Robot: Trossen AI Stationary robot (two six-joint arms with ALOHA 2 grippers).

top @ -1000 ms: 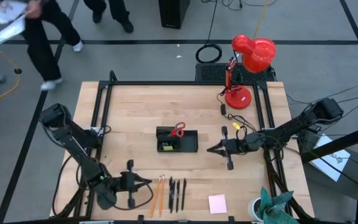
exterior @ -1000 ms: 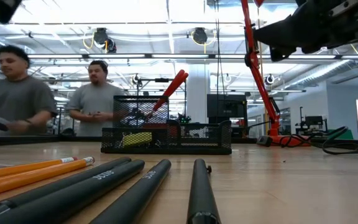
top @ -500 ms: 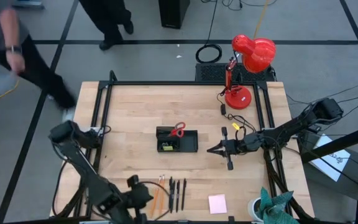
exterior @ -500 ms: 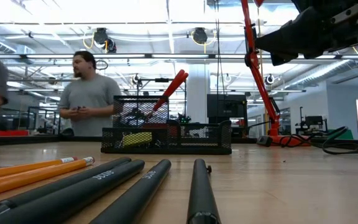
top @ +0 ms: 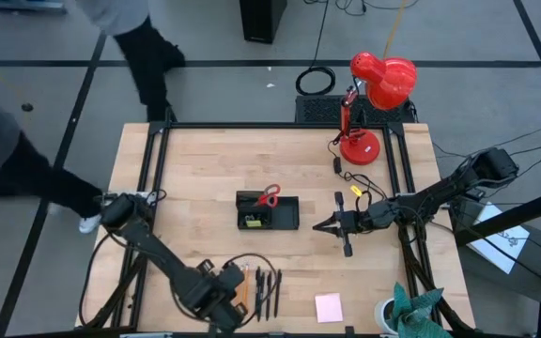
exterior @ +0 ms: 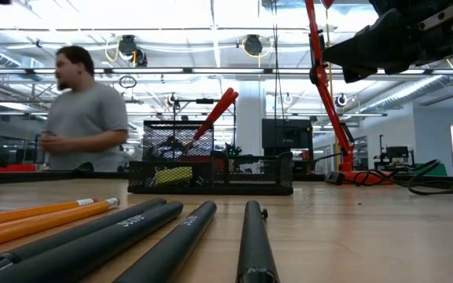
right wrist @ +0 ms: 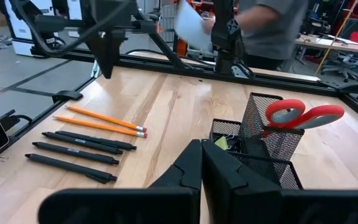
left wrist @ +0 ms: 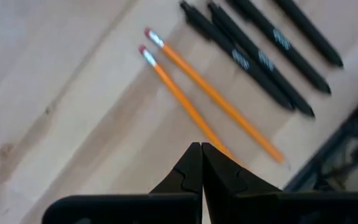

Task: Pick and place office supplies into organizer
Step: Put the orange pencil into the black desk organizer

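Two orange pencils (left wrist: 191,112) (top: 241,282) and four black pens (left wrist: 260,59) (top: 268,293) lie side by side near the table's front edge. My left gripper (left wrist: 201,149) (top: 233,299) is shut, points down and hangs above the pencils' pointed halves, clear of them, as the right wrist view shows (right wrist: 107,62). The black mesh organizer (top: 285,216) (right wrist: 260,155) stands mid-table with red-handled scissors (top: 269,195) (right wrist: 303,115) upright in it and a yellow block (top: 252,222). My right gripper (top: 316,225) (right wrist: 201,155) is shut, level, to the organizer's right.
A pink sticky-note pad (top: 328,307) lies right of the pens. A red desk lamp (top: 369,113) with cables stands at the far right. Black frame rails (top: 148,188) border the table. A person (exterior: 81,110) moves behind the far edge.
My left gripper has swung along the near edge toward the table's right, over the pencils. It has tipped from level to pointing down, rolled, and stayed shut. The people beyond the far edge have walked.
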